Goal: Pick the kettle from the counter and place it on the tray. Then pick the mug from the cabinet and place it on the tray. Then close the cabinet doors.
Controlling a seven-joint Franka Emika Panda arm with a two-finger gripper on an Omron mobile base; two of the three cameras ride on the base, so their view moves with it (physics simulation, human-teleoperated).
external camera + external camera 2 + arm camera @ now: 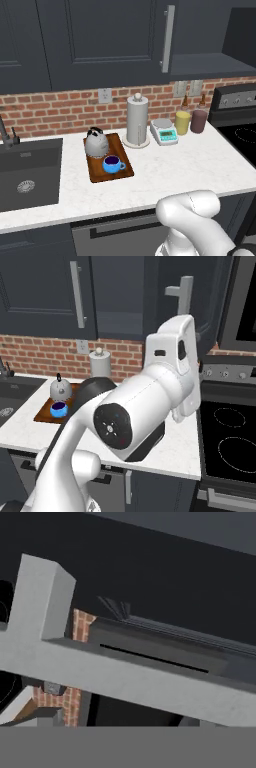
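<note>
Kettle (96, 142) and mug (113, 163) are both sitting on the tray (96, 176), kettle at the back and mug in front, with the tray on the surface (190, 160) between the sink (30, 175) and the paper towel roll (137, 122). So I'd say all that's left is the cabinet doors.

The left door (110, 35) looks shut from the left base camera. The right side of the cabinet (210, 65) is open, you can see the dark shelf. In the right base view, the open door (207, 306) stands out towards the robot, with its silver bar handle (182, 291) just above the raised hand.

The gripper (184, 323) is spread about as wide as it goes and has nothing in it as far as I can tell. I can't make out the fingertips. The hand camera has the bar running right across it, really close.

My take on closing it well:
- no need to clamp the bar, a push on the door face or bar should do
- push near the handle edge, far from the hinge, so it swings easily
- follow the door's arc instead of shoving straight
- watch that the fingers don't catch behind the bar
</note>
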